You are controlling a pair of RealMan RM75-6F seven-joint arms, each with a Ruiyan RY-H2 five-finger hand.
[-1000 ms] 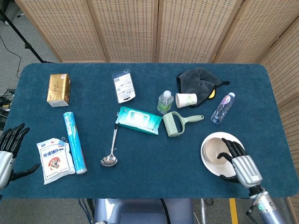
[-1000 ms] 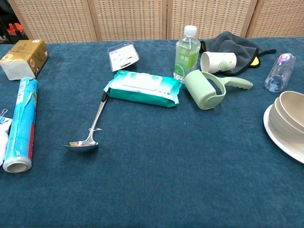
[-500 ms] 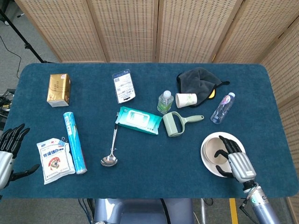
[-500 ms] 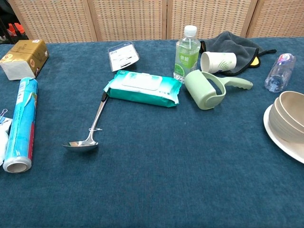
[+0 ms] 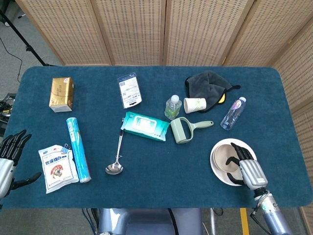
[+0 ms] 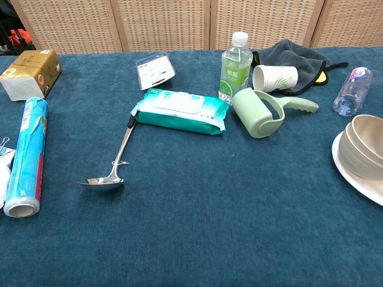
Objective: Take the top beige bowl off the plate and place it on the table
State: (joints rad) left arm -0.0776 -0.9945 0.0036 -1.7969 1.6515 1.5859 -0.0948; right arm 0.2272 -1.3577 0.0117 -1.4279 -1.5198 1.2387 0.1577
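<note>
My right hand [image 5: 245,167] hovers over the near-right rim of the top round beige bowl [image 5: 226,155], nested on the white round plate [image 5: 215,166]; fingers apart, bowl just left of them; left hand [image 5: 9,156] far off, open

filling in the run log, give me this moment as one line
phase: reaching | right hand: over beige bowls on white plate, grasp unclear | left hand: idle, open, at table edge | top bowl: on stack
</note>
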